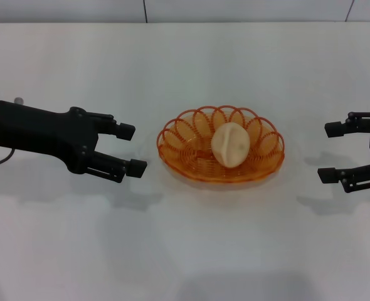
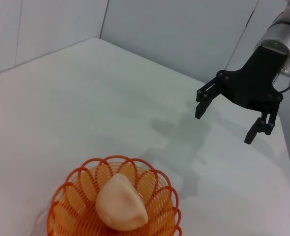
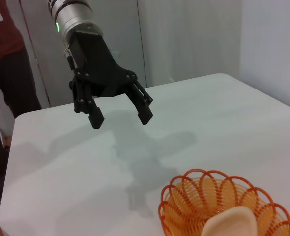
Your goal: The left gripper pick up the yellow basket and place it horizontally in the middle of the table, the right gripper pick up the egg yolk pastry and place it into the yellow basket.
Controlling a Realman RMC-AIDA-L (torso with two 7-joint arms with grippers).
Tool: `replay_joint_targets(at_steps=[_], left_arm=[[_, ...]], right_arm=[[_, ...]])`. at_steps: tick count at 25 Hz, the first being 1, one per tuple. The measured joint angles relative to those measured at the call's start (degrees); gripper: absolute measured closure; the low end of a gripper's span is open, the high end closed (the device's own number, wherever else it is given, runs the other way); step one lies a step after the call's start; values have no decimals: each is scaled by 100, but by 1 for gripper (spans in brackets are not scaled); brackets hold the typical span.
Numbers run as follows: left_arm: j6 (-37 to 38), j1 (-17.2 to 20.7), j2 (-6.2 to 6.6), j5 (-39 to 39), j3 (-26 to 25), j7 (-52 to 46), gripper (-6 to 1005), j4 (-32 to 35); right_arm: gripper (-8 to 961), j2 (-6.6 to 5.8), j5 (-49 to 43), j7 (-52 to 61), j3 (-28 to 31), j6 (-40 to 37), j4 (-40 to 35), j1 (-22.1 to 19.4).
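The yellow basket point(image 1: 184, 139) lies lengthwise across the middle of the white table point(image 1: 185, 251). The egg yolk pastry point(image 1: 230, 144) rests inside it. My left gripper point(image 1: 132, 148) is open and empty, hovering just left of the basket. My right gripper point(image 1: 327, 152) is open and empty, a little right of the basket. The left wrist view shows the basket point(image 2: 71, 196), the pastry point(image 2: 120, 204) and the right gripper point(image 2: 224, 126) beyond them. The right wrist view shows the basket point(image 3: 184, 206), the pastry's edge point(image 3: 231, 223) and the left gripper point(image 3: 121, 119).
A grey wall runs behind the table's far edge. A person in dark red clothing point(image 3: 2, 59) stands beyond the table's left end in the right wrist view. Nothing else lies on the tabletop.
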Motion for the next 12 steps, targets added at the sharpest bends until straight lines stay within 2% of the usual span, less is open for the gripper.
replay_joint_targets(at_steps=[12], left_arm=[[-8, 7, -2, -35, -20, 8, 113, 0]], right_arm=[[91, 9, 1, 3, -3, -12, 0, 15]])
